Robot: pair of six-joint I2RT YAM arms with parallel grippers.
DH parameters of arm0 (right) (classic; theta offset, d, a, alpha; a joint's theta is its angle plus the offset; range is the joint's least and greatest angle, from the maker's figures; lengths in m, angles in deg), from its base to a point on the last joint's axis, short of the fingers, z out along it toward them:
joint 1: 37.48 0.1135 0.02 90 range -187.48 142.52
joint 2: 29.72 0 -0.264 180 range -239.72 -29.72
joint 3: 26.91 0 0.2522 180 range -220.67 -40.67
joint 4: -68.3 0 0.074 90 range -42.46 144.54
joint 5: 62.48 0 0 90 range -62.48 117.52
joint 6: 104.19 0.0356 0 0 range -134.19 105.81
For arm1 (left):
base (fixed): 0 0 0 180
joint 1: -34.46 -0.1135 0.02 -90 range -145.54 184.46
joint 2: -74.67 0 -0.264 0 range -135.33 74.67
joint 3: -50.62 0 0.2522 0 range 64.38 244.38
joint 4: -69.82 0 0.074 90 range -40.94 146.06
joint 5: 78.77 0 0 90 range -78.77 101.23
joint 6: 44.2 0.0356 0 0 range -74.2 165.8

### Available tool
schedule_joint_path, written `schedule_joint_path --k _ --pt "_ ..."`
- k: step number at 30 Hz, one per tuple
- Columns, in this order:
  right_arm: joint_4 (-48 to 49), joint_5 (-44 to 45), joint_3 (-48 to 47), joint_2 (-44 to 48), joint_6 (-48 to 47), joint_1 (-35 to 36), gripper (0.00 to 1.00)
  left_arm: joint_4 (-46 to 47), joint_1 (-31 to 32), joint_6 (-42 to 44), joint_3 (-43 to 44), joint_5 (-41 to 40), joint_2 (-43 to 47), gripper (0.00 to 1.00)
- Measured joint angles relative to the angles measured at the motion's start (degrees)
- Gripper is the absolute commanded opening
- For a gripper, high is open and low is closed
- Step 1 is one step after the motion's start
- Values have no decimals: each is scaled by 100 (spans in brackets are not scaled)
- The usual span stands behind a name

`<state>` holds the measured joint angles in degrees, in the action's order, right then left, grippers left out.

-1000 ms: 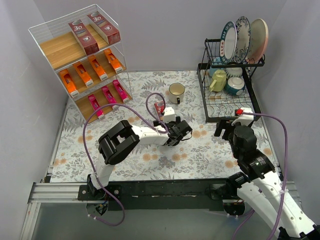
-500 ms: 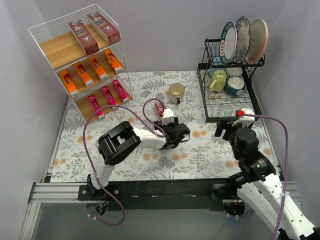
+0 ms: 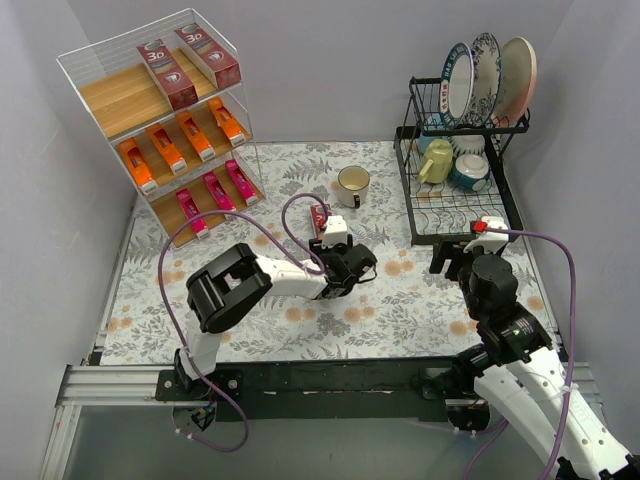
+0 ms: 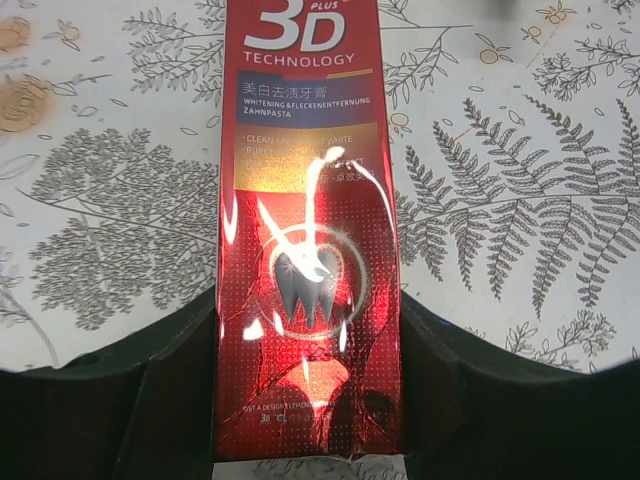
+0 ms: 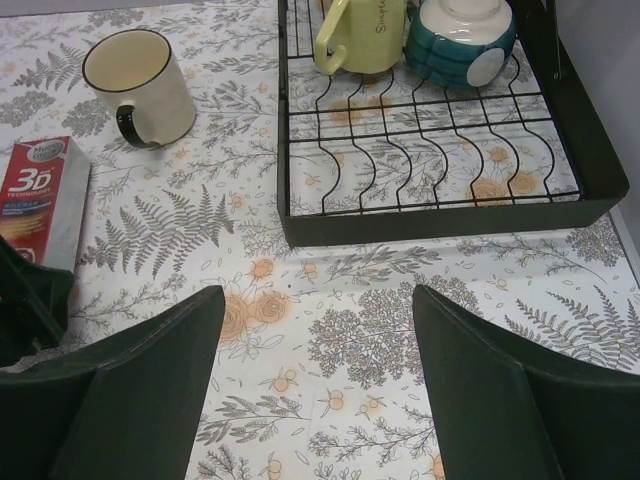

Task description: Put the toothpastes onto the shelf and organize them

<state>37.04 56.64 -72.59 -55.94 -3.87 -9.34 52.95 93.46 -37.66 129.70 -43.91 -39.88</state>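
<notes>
The left claw (image 4: 310, 335) was clamped on a dark red carton (image 4: 305, 190) marked "3D", one finger pressed against each long side near its lower end. The carton lay flat on the flowered tabletop (image 3: 400, 310), about midway between the shelf (image 3: 110, 100) and the black dish rack (image 3: 455, 228). Just beyond its far end stood a cream mug (image 3: 352, 184), near it but not touching.

The right claw (image 5: 315, 390) hung with its fingers wide apart and nothing between them, above bare tabletop just in front of the rack. From there the carton showed at the left edge of its wrist view. The rack held a yellow cup (image 5: 360, 35) and a teal bowl (image 5: 462, 35).

On the shelf, at the far left corner, two more 3D cartons (image 3: 170, 72) lay on the right half of the top board. Four orange cartons (image 3: 165, 148) filled the middle board, and three pink cartons (image 3: 215, 188) lay on the lowest.
</notes>
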Motion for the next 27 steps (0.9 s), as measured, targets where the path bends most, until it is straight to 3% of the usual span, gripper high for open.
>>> schedule_joint_path --k 10,20,27 --pt "118 -96 2 -2 -13 0 83 -1231 0 1036 439 153 1810 46" --pt "146 -131 81 42 -28 0 83 -2535 0 2601 3268 -470 2623 45" --pt "153 -190 85 42 -28 0 83 -2422 -98 3928 4028 -1161 2962 42"
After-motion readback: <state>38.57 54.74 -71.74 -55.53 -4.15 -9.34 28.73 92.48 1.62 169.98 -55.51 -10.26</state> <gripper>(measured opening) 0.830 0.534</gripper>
